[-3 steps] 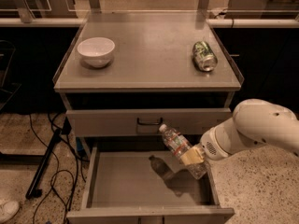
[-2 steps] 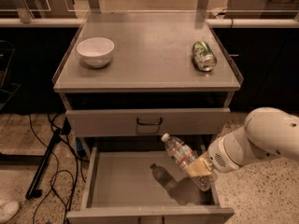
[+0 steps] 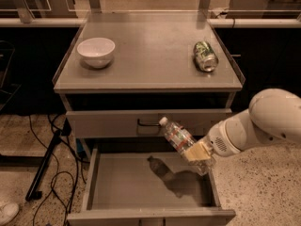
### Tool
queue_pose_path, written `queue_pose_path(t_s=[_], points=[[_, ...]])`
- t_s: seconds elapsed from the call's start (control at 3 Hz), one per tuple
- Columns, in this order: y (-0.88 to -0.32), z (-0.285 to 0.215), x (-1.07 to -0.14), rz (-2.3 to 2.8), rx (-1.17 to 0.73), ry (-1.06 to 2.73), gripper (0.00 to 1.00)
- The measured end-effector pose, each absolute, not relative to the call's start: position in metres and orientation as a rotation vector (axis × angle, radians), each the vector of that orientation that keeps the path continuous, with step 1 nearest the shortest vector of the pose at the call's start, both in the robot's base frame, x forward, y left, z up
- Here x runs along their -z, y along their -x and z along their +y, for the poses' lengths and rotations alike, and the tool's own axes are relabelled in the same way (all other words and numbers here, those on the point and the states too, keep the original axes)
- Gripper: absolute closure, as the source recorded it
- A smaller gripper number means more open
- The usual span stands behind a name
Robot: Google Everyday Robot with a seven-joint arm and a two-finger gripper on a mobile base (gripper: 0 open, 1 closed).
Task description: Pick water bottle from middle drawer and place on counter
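The water bottle (image 3: pixel 181 141) is clear plastic with a white cap and a red-banded label. It is tilted, cap up and to the left, held in the air above the open middle drawer (image 3: pixel 141 182). My gripper (image 3: pixel 198 153) comes in from the right on a white arm and is shut on the bottle's lower half. The bottle's shadow lies on the drawer floor. The grey counter (image 3: pixel 150 46) is above, behind the bottle.
A white bowl (image 3: pixel 96 51) sits on the counter at the left. A green drink can (image 3: pixel 205 56) lies on its side at the right. A shut drawer front with a dark handle (image 3: pixel 148 123) is just behind the bottle. Cables run over the speckled floor (image 3: pixel 42 173) at the left.
The gripper with the bottle dipped lower and rightward over the drawer, then rose again; the bottle now hangs higher, its cap level with the upper drawer's handle.
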State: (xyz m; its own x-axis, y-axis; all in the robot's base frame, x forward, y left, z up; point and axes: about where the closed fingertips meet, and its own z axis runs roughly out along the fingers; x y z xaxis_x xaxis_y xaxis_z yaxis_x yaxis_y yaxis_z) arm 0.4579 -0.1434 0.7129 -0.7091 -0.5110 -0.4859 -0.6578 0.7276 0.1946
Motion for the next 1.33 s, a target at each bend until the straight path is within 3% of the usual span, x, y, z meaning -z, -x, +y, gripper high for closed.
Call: queue_pose_path(t_s=[1.33], points=[[-0.517, -0.152, -0.809, 2.454, -0.396, 0.879, 1.0]])
